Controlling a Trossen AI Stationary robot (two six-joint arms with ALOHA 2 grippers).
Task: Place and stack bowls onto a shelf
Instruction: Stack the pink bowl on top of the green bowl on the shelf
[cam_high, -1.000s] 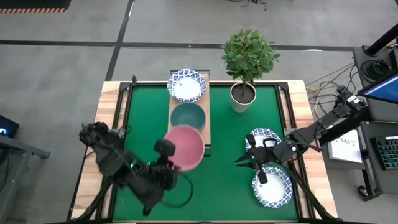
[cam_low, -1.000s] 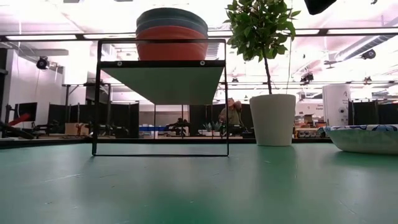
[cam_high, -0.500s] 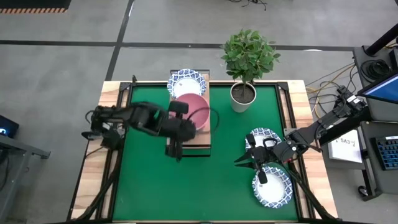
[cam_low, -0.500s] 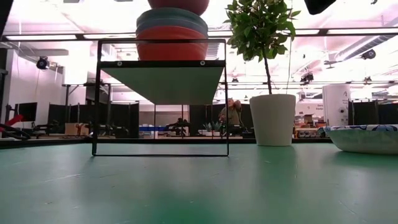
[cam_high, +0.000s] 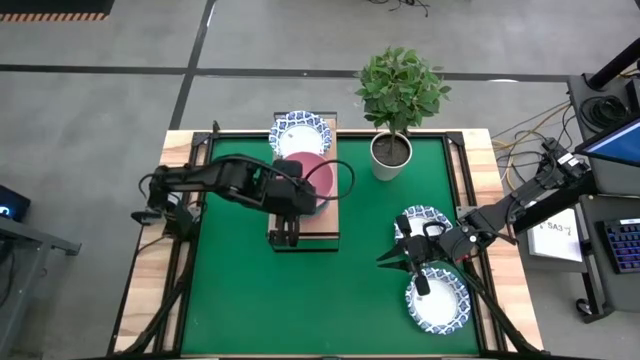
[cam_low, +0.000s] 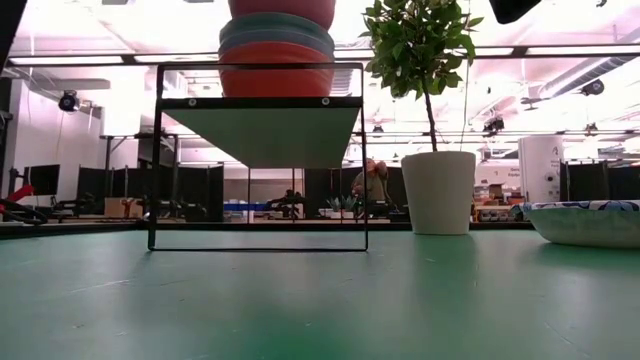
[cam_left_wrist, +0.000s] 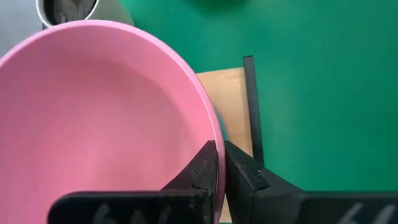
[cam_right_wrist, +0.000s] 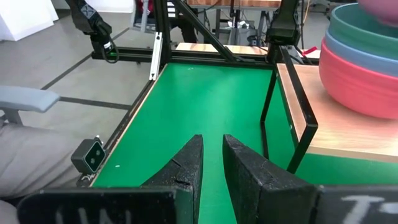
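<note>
Left gripper (cam_high: 300, 197): over the middle of the shelf (cam_high: 327, 222); jaws clamped on the rim of the pink bowl (cam_high: 314, 176), one finger (cam_left_wrist: 202, 169) inside the rim and the other outside it
Pink bowl: held at the top of the stack on the shelf; in the low view it shows above the grey-green bowl (cam_low: 277, 27), blue bowl (cam_low: 277, 40) and red bowl (cam_low: 275, 78); whether it rests on the stack or hangs just over it cannot be told
Shelf: light-wood top on a dark frame, standing on the green mat (cam_high: 240, 290) that covers the surface; a blue-patterned white bowl (cam_high: 299, 136) sits at its far end
Right gripper (cam_high: 390, 253): high over the mat, well apart from the shelf; jaws nearly closed with a narrow gap, holding nothing
Other bowls: two blue-patterned white ones on the mat by the right arm, one (cam_high: 421, 220) near the wrist and one (cam_high: 437, 299) nearer the front edge
Potted plant (cam_high: 398, 100): in a white pot on the mat, just beside the shelf's far end
</note>
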